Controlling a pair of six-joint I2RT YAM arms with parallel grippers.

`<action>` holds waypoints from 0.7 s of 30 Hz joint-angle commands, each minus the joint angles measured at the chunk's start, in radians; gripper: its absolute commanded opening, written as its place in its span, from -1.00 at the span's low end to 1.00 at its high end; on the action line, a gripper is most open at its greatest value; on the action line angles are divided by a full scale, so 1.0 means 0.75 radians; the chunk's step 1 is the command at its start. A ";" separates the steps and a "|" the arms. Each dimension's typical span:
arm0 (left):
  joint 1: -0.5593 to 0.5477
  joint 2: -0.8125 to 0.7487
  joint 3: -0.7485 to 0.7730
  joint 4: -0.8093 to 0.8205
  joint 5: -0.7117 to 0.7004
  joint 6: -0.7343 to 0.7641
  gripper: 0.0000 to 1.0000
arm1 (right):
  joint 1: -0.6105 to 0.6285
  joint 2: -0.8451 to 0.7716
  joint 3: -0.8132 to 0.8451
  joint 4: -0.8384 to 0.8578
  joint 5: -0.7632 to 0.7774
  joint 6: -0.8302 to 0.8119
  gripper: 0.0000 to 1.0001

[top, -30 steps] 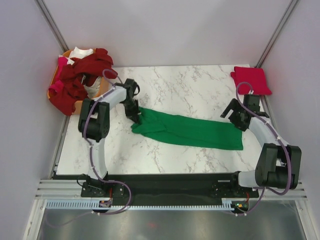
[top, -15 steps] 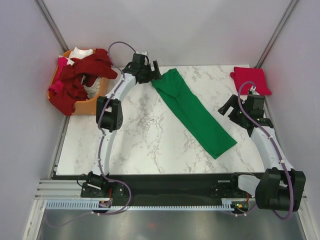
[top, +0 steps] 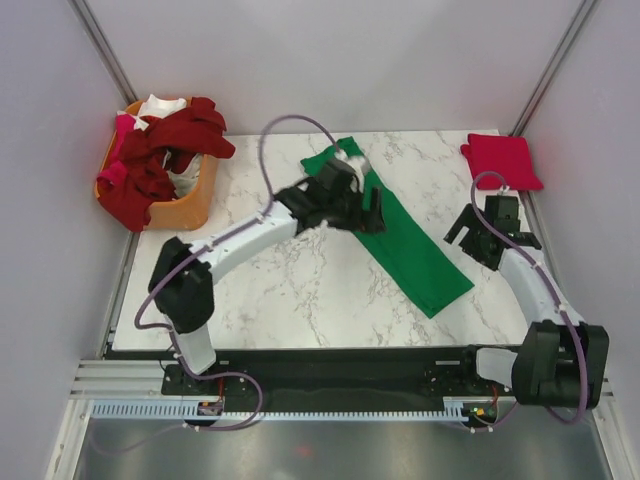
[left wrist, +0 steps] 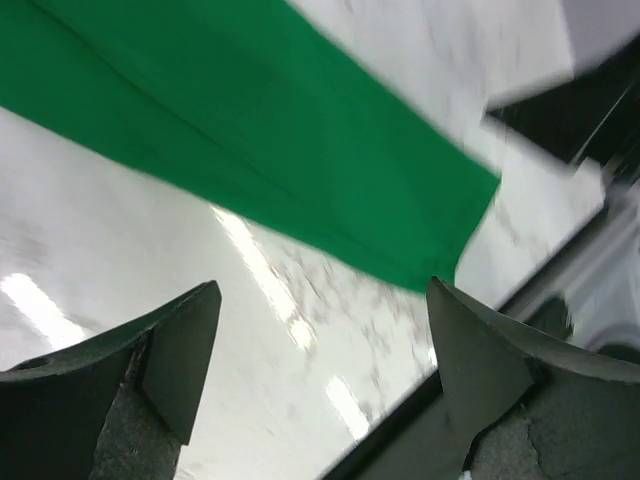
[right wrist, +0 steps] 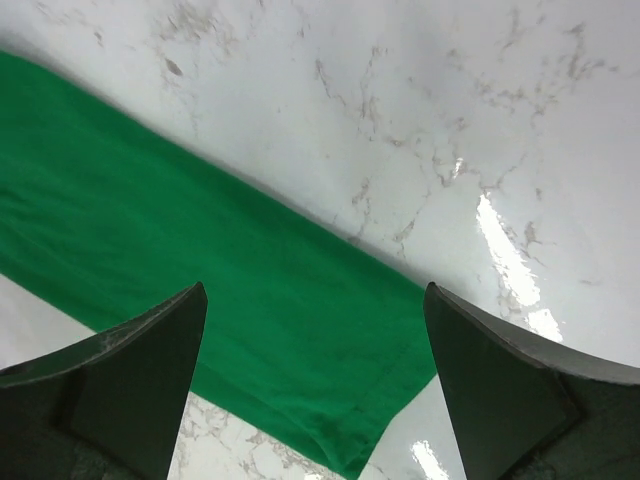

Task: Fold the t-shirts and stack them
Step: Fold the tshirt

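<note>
Okay, my left gripper hangs over the green t-shirt, jaws apart and empty; my right gripper likewise, near the bench's right edge.

Looks down past the left gripper onto a green t-shirt — laid flat as one long slanting band with a squared-off end. Shows both dark fingers on the near side of the shirt, spread wide, apart from the cloth, nothing between them. Shows white marble table along both sides of the shirt and, beyond its end, a dark blurred shape — too smeared to identify.
</note>
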 commanded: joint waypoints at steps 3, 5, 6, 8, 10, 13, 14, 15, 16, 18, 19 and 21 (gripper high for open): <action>-0.347 0.203 -0.143 -0.047 0.047 -0.108 0.81 | 0.005 -0.270 0.229 -0.143 0.194 0.047 0.96; -0.396 0.284 -0.124 -0.047 0.047 -0.108 0.81 | 0.003 -0.332 0.293 -0.223 0.289 0.062 0.96; -0.439 0.309 -0.114 -0.047 0.047 -0.108 0.81 | 0.005 -0.350 0.338 -0.235 0.311 0.058 0.96; -0.472 0.393 -0.069 -0.047 0.047 -0.108 0.81 | 0.005 -0.381 0.375 -0.268 0.338 0.045 0.96; -0.509 0.436 -0.020 0.158 0.159 -0.468 0.89 | 0.003 -0.387 0.408 -0.294 0.332 0.041 0.96; -0.548 0.475 0.023 0.182 0.143 -0.486 0.88 | 0.003 -0.414 0.392 -0.301 0.283 0.031 0.96; -0.558 0.473 0.023 0.213 0.141 -0.500 0.87 | 0.003 -0.430 0.381 -0.299 0.275 0.031 0.96; -0.564 0.469 0.017 0.225 0.129 -0.508 0.87 | 0.003 -0.436 0.363 -0.297 0.260 0.029 0.96; -0.568 0.467 0.013 0.229 0.112 -0.519 0.87 | 0.003 -0.442 0.357 -0.297 0.254 0.025 0.96; -0.570 0.469 -0.005 0.227 0.075 -0.549 0.87 | 0.003 -0.442 0.349 -0.295 0.238 0.017 0.96; -0.570 0.469 -0.012 0.227 0.075 -0.549 0.87 | 0.003 -0.440 0.349 -0.297 0.232 0.013 0.96; -0.570 0.477 -0.028 0.227 0.075 -0.549 0.87 | 0.003 -0.440 0.351 -0.297 0.223 0.007 0.96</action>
